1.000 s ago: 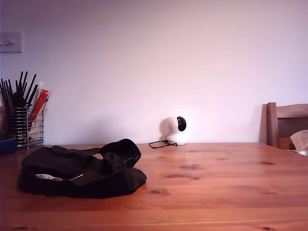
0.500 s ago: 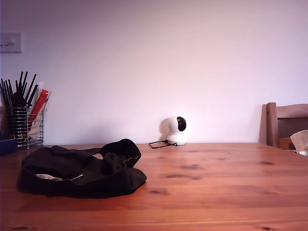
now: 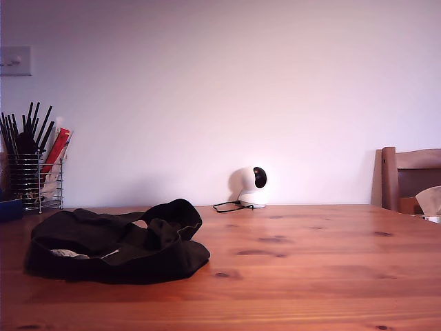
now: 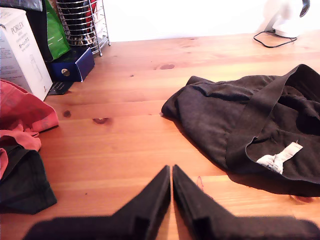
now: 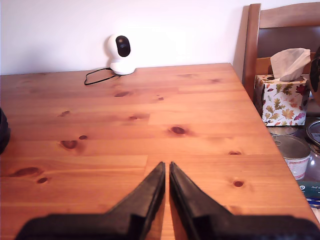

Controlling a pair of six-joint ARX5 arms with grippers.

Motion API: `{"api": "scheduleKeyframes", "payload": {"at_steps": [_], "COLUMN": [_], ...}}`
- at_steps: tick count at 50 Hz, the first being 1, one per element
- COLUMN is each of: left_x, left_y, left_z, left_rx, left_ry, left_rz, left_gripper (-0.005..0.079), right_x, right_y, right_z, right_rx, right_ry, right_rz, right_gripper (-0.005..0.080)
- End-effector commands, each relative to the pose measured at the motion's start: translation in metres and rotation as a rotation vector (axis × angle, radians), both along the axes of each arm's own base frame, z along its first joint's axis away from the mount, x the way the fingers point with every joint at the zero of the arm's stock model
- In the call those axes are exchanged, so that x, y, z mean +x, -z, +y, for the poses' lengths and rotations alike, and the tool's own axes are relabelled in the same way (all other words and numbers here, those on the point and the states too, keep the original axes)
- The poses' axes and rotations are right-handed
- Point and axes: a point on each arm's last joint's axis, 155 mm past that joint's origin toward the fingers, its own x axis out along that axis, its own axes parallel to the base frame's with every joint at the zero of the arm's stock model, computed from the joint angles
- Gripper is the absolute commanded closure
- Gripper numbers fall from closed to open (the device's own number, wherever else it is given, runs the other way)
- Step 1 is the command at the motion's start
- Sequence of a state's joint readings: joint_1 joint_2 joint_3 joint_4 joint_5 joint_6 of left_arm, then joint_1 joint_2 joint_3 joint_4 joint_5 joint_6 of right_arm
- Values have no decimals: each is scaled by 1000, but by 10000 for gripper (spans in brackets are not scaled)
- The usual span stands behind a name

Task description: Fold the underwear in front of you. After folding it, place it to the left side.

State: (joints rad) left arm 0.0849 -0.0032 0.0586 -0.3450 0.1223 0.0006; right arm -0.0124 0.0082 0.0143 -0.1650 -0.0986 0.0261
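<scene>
A wire rack (image 3: pixel 30 181) full of black sticks stood at the exterior view's far left, against the wall, with a small dark blue box (image 3: pixel 10 209) beside it. Taking the small white camera (image 3: pixel 253 186) at the back of the wooden table (image 3: pixel 310 269) as the landmark, the underwear (image 3: pixel 114 243) lay well to the exterior view's left of it and nearer the front edge, a limp black heap with its wide waistband looped up and a white label (image 3: pixel 67 254) showing inside. It was crumpled, not folded. The camera's thin black cord (image 3: pixel 227 205) curled on the wood just beside its base. Far to the exterior view's right of the camera stood a wooden chair (image 3: pixel 410 178).

No arm showed in the exterior view. In the first wrist view my first gripper (image 4: pixel 171 172) hung over bare wood with its black fingers pressed together and nothing between them; the underwear (image 4: pixel 255 127) lay apart from the tips, and a red cloth (image 4: pixel 22 117) and a white carton (image 4: pixel 20 50) sat off to one side. In the second wrist view my second gripper (image 5: pixel 166 169) was likewise pressed together and empty above bare table, the white camera (image 5: pixel 120 54) at the far edge, and a tissue box (image 5: pixel 282 97) printed with leaves just past the table's side.
</scene>
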Motion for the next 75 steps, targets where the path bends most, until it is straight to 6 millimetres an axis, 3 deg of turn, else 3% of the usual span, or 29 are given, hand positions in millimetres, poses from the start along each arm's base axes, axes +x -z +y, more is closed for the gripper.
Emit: {"api": "scheduleKeyframes", "payload": {"at_steps": [1, 9, 14, 25, 31, 37, 45, 54, 62, 75], "left_x": [-2, -2, -1, 2, -3, -8, -12, -13, -10, 11], "left_y": [16, 15, 12, -32, -45, -41, -36, -37, -48, -66], "left_z": [0, -5, -13, -44, -61, -75, -90, -101, -109, -126], "left_rx": [-4, -19, -86, -352, -406, -423, -442, -433, -384, -311], "left_ry": [0, 21, 48, 176, 268, 339, 407, 450, 494, 574], "left_rz": [38, 38, 28, -99, -124, -92, -32, 27, 62, 156], "left_gripper": [764, 764, 764, 764, 764, 764, 764, 764, 764, 764], "right_x": [1, 2, 2, -7, -14, -23, -27, -31, -30, -12], "right_y": [-2, -16, -32, -71, -64, -49, -36, -36, -48, -66], "right_z": [0, 1, 9, 38, 61, 81, 90, 102, 109, 125], "right_rx": [4, 40, 164, 408, 470, 496, 534, 524, 489, 415], "right_ry": [-2, -1, -37, -205, -326, -422, -438, -479, -493, -522], "right_rz": [-16, -68, -118, -211, -140, -41, 70, 137, 185, 317], "right_gripper": [765, 765, 765, 765, 765, 765, 765, 765, 765, 765]}}
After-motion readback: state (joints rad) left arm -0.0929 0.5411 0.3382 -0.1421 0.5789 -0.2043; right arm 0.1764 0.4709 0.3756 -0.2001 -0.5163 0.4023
